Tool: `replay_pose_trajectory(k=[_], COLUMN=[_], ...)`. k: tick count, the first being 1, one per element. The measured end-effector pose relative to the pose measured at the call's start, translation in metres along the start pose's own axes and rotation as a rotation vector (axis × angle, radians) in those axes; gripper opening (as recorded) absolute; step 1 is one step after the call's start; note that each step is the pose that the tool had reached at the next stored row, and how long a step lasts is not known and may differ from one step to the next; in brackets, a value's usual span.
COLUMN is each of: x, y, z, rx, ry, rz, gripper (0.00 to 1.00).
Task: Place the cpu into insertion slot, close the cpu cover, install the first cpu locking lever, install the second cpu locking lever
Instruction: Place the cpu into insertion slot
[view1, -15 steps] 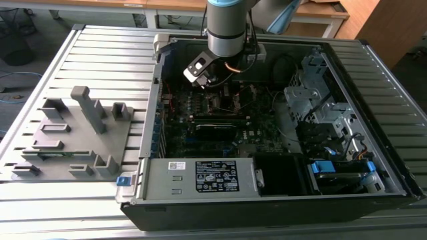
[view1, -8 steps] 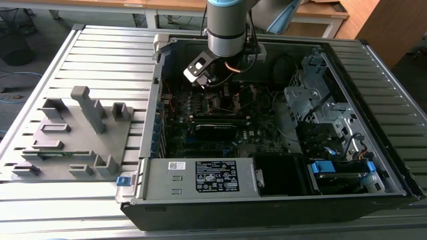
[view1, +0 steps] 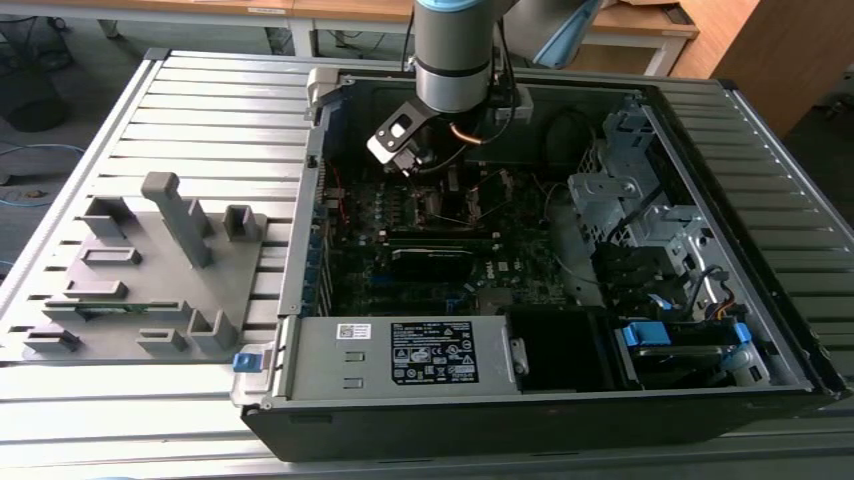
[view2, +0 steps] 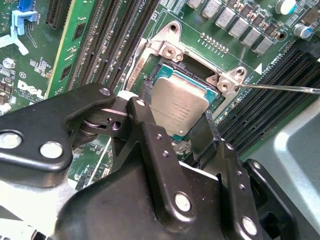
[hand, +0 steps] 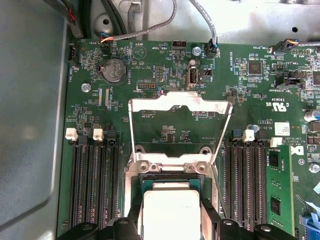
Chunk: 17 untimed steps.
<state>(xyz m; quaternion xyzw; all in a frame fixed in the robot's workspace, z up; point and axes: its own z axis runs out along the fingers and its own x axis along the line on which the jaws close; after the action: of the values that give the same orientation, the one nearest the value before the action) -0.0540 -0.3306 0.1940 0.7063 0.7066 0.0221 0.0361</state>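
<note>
My gripper (view2: 172, 115) is shut on the cpu (view2: 179, 107), a flat square chip with a dull metallic top held by two opposite edges. The chip sits slightly tilted over the insertion slot (view2: 161, 70), a dark square socket with a silvery rim on the green motherboard. In the first wrist view the cpu (hand: 172, 212) lies between the black fingers (hand: 134, 222) just past the socket's edge (hand: 150, 179). The cpu cover (hand: 180, 102) stands swung open behind the socket. A thin wire lever (view2: 280, 88) sticks out beside the socket. In the exterior view the gripper (view1: 424, 165) reaches down into the open computer case.
Long black memory slots (hand: 92, 185) flank the socket on both sides. Cables (hand: 150, 27) run along the board's far edge. In the exterior view a power supply (view1: 400, 355) and drive cage (view1: 627, 200) crowd the case, and a grey parts fixture (view1: 147, 270) sits at the exterior view's left.
</note>
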Motion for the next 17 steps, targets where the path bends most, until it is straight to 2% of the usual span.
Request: replay_pose_trajectory(k=[17], x=[0.0000], y=[0.0002], z=[0.0008], rx=[0.0004], ry=[-0.0012], rz=[0.012], gripper=[0.54])
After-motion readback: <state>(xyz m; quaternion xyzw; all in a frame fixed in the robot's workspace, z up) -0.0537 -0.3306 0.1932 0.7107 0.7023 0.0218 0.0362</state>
